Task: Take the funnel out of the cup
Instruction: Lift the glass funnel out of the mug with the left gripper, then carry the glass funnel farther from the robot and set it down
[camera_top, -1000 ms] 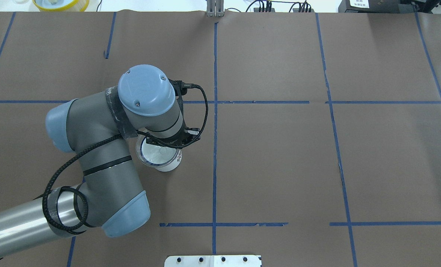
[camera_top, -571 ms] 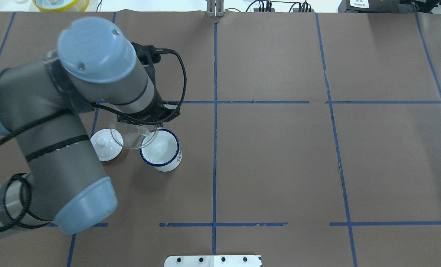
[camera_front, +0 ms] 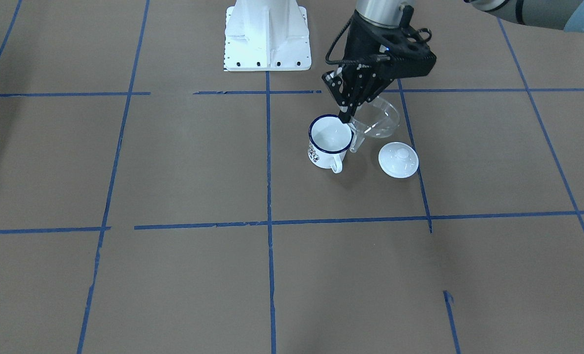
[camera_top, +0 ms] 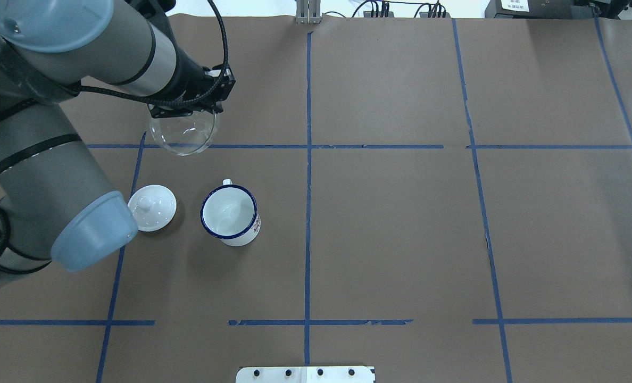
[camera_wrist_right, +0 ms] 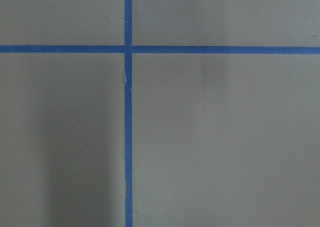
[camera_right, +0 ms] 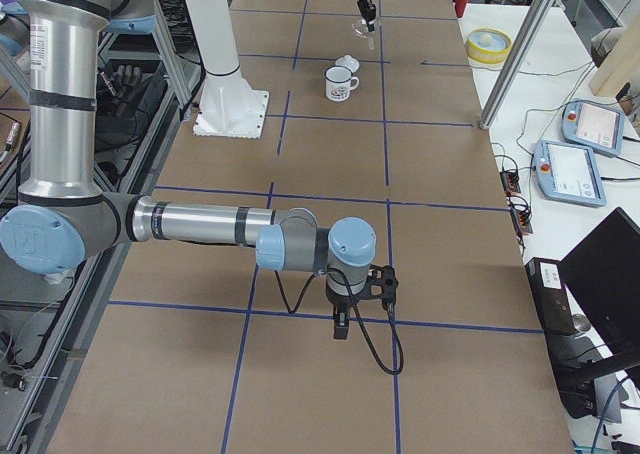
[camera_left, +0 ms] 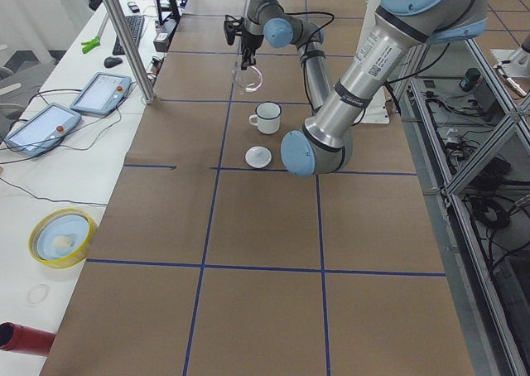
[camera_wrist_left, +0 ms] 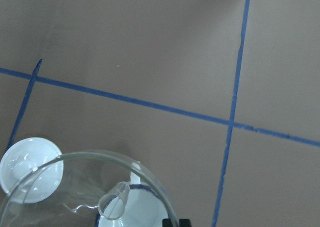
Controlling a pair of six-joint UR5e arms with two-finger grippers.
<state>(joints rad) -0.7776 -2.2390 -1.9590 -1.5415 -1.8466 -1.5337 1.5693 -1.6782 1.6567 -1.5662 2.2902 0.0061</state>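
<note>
My left gripper [camera_front: 345, 116] is shut on the rim of the clear funnel [camera_front: 376, 121] and holds it tilted in the air, clear of the cup. The white cup [camera_top: 229, 214] with a dark blue rim stands upright and empty on the table. In the overhead view the funnel [camera_top: 182, 134] hangs under the left gripper [camera_top: 189, 113]. In the left wrist view the funnel's spout [camera_wrist_left: 114, 207] shows over the cup [camera_wrist_left: 146, 214]. My right gripper [camera_right: 341, 328] shows only in the exterior right view, low over the table far from the cup; it is open.
A white domed lid [camera_top: 151, 200] with a knob lies on the table beside the cup, on the robot's left of it. The white robot base plate [camera_front: 267, 35] stands at the table's near edge. Blue tape lines cross the brown table cover [camera_top: 401, 223].
The left gripper has lifted the funnel out of the cup and carried it up and away. The cup now stands empty, and the lid has come into view.
</note>
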